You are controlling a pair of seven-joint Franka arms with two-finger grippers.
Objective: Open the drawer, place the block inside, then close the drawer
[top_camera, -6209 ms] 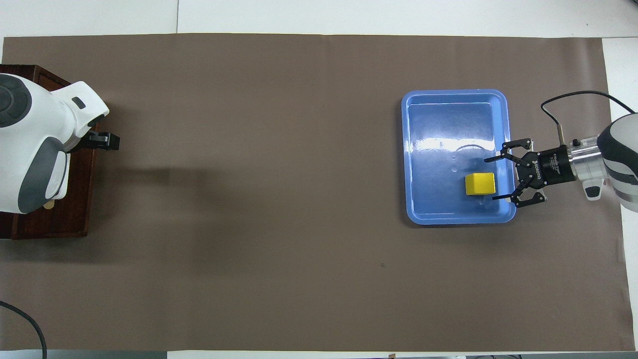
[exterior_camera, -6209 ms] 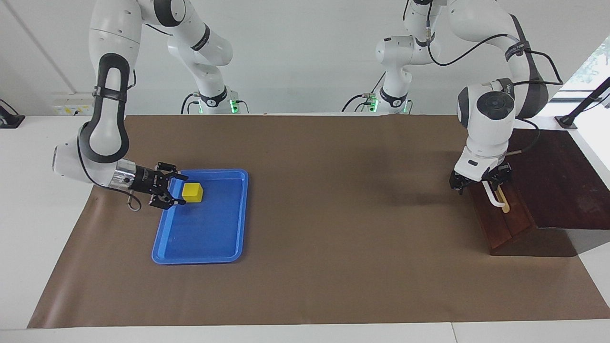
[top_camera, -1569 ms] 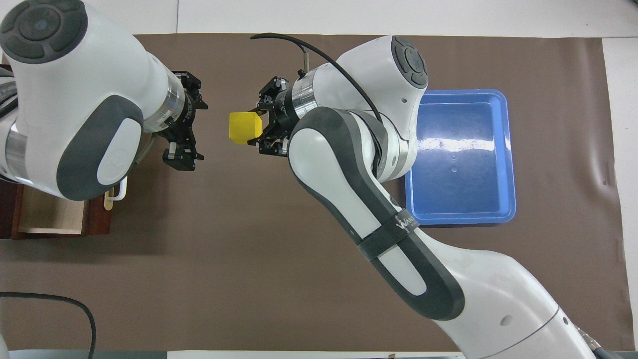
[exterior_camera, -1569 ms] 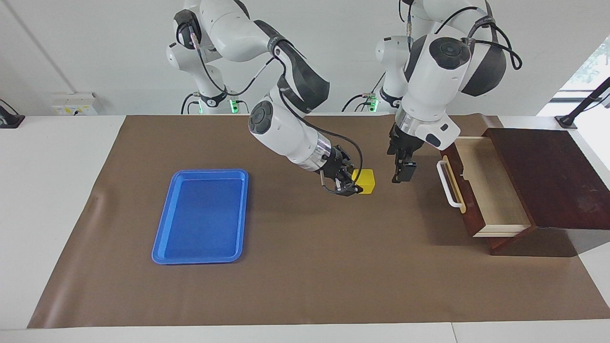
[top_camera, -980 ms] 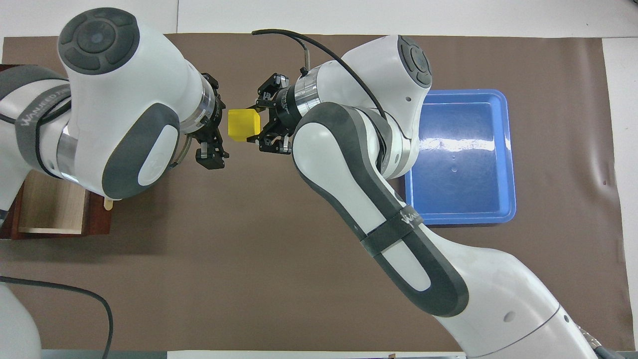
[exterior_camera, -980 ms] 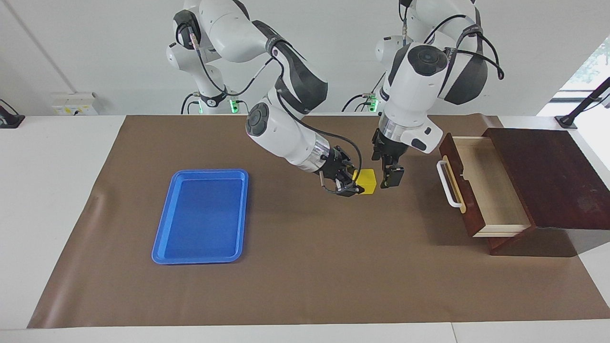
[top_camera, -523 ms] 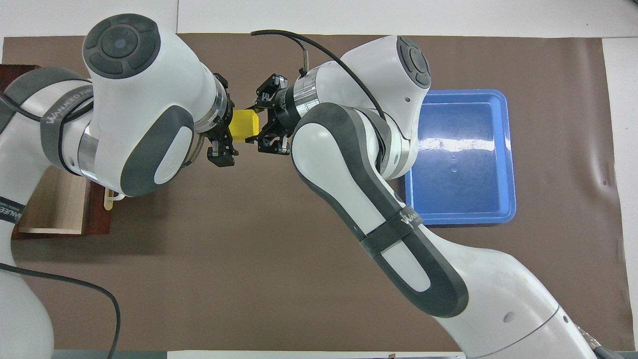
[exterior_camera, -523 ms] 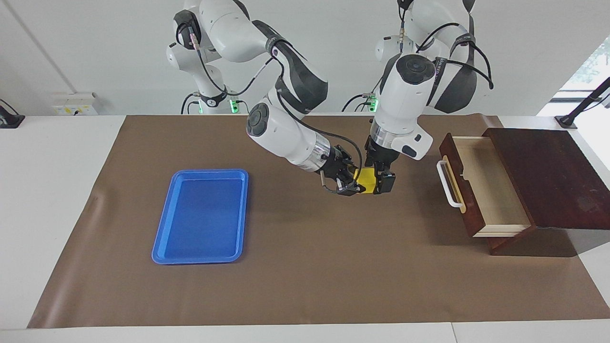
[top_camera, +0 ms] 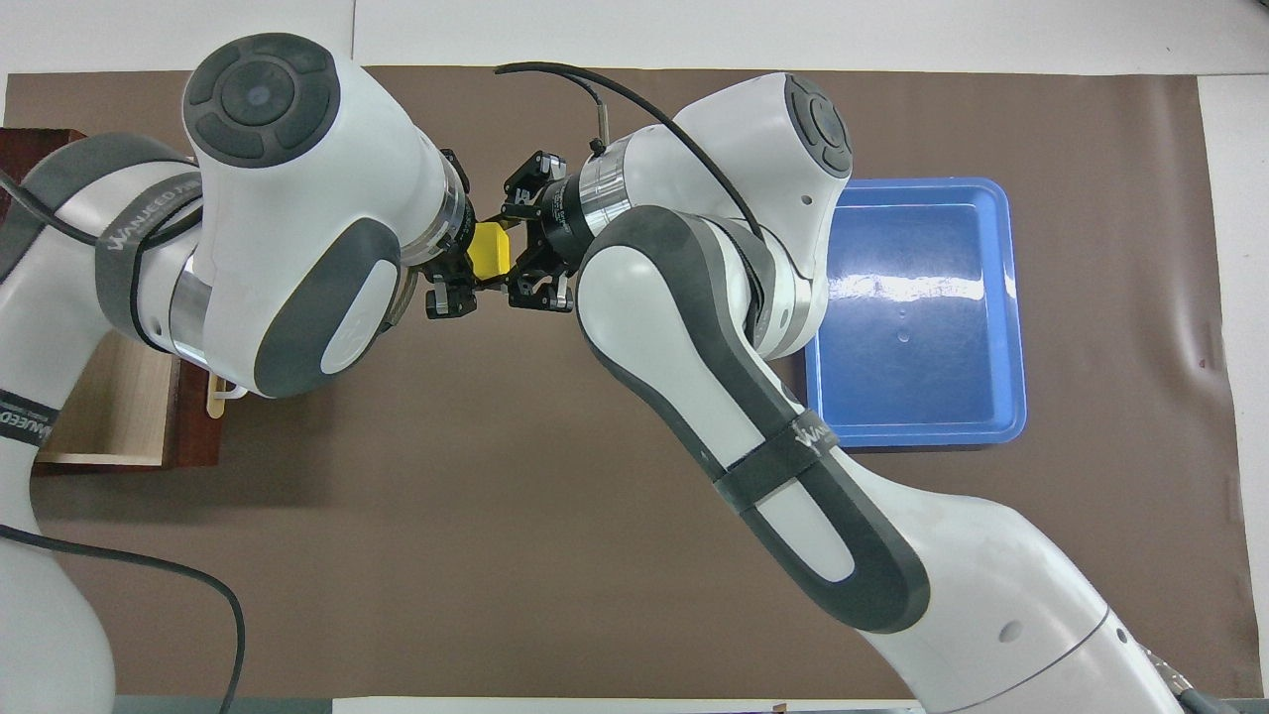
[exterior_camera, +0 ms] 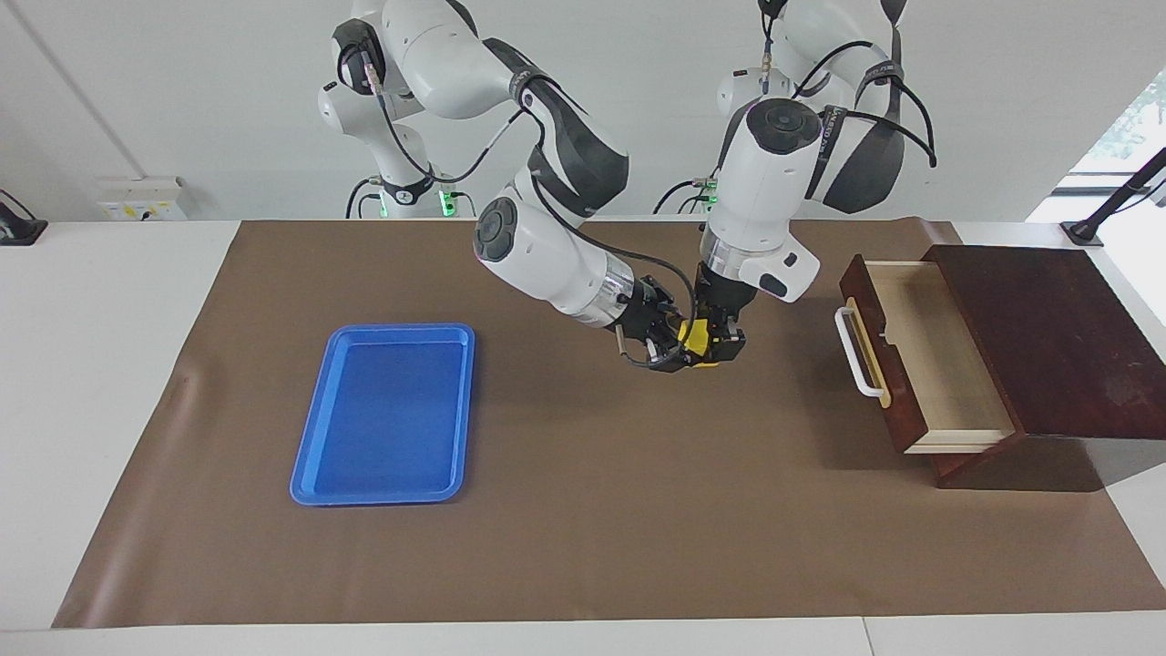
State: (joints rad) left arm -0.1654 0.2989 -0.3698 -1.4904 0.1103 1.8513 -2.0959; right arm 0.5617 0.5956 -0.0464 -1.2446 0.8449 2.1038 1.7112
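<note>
The yellow block [exterior_camera: 696, 338] hangs in the air over the brown mat, between the two grippers; it also shows in the overhead view [top_camera: 490, 251]. My right gripper [exterior_camera: 679, 344] [top_camera: 511, 253] is shut on the block. My left gripper [exterior_camera: 720, 342] [top_camera: 459, 253] has come in from the drawer's end; its fingers are now shut on the block too. The drawer [exterior_camera: 922, 364] is pulled open at the left arm's end of the table, with pale wood inside and nothing in it. Its white handle [exterior_camera: 857, 353] faces the table's middle. In the overhead view the left arm hides most of the drawer [top_camera: 104, 421].
An empty blue tray [exterior_camera: 387, 415] [top_camera: 912, 297] lies on the mat toward the right arm's end. The drawer's dark wooden cabinet [exterior_camera: 1057, 337] stands at the table's edge. Both arms meet over the mat's middle.
My left gripper has moved from beside the open drawer to the block, and its fingers now grip it. My right gripper keeps hold of the block and has carried it up from the tray to over the mat's middle.
</note>
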